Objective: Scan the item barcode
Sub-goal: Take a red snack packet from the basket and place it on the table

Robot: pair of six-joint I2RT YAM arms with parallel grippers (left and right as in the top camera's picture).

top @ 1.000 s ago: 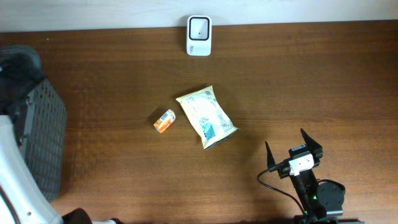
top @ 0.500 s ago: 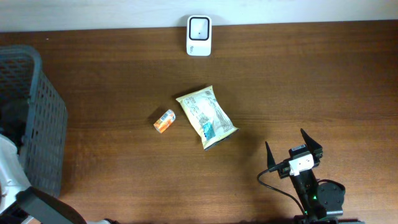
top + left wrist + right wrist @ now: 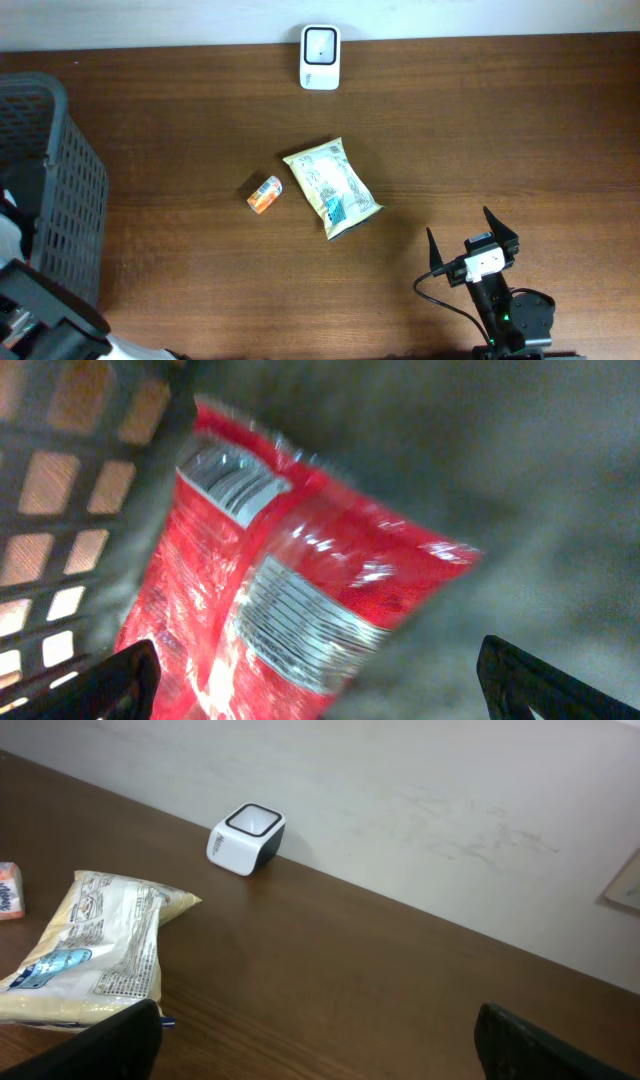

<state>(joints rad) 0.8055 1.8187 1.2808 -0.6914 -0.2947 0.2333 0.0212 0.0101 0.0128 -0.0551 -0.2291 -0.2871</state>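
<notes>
Inside basket (image 3: 62,200): red packet (image 3: 300,590), print blurred | left pincer (image 3: 320,680) apart | right pincer (image 3: 318,1038) apart

Your bench (image 3: 500,130) is dark brown with wood grain. You see a white scanner (image 3: 320,57) with a black face, a pale yellow pouch (image 3: 331,187) with a blue patch, and an orange-and-white small packet (image 3: 265,194). Your basket (image 3: 60,200) is grey, grid-patterned; the bag (image 3: 300,610) is glossy red with silver striped bands.

table (image 3: 200,290) bears scanner (image 3: 320,44), bag (image 3: 332,187), packet (image 3: 265,194), basket (image 3: 62,200)
</notes>
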